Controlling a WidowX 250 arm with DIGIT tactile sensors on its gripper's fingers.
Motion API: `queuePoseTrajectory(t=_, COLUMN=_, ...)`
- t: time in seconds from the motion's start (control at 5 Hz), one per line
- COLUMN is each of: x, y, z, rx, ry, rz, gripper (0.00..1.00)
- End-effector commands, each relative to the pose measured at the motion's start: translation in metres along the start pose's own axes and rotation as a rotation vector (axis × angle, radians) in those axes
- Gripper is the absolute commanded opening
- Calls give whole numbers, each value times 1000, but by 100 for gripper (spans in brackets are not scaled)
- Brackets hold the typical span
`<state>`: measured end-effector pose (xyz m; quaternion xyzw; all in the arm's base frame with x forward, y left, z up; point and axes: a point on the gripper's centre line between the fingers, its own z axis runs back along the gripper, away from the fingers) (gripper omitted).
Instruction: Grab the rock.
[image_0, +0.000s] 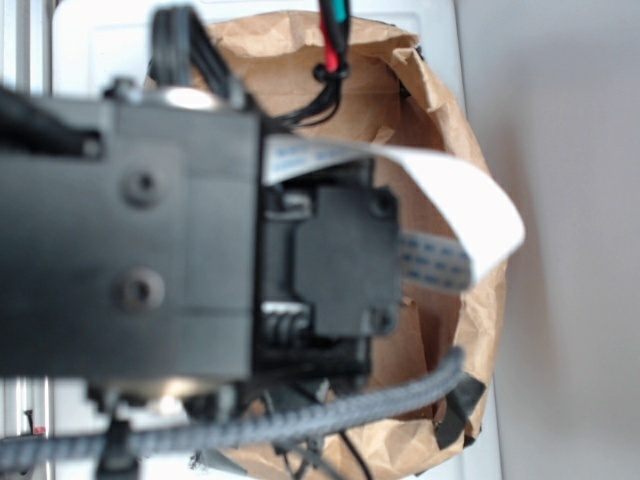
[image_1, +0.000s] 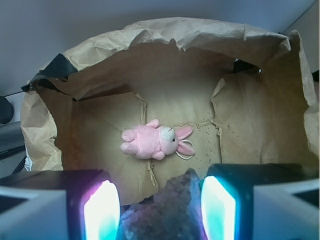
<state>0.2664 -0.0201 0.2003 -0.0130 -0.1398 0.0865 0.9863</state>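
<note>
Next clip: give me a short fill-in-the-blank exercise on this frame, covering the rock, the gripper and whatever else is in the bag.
1. In the wrist view, the rock sits between the two glowing fingers of the ____.
2. The plush toy lying on the bag floor is a ____ bunny.
3. The container around everything is a crumpled brown ____ bag.
4. In the exterior view, the robot arm ____ most of the bag's inside.

Missing words: gripper; pink; paper; hides
</note>
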Motion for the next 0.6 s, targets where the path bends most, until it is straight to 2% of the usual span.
queuePoseTrajectory(t=0.0, x=22, y=13, z=-18, rx=-22, ry=-6, rz=28, gripper=0)
queuePoseTrajectory(t=0.4, x=22, y=14, z=-31, rx=-49, ry=-7, rz=24, gripper=0)
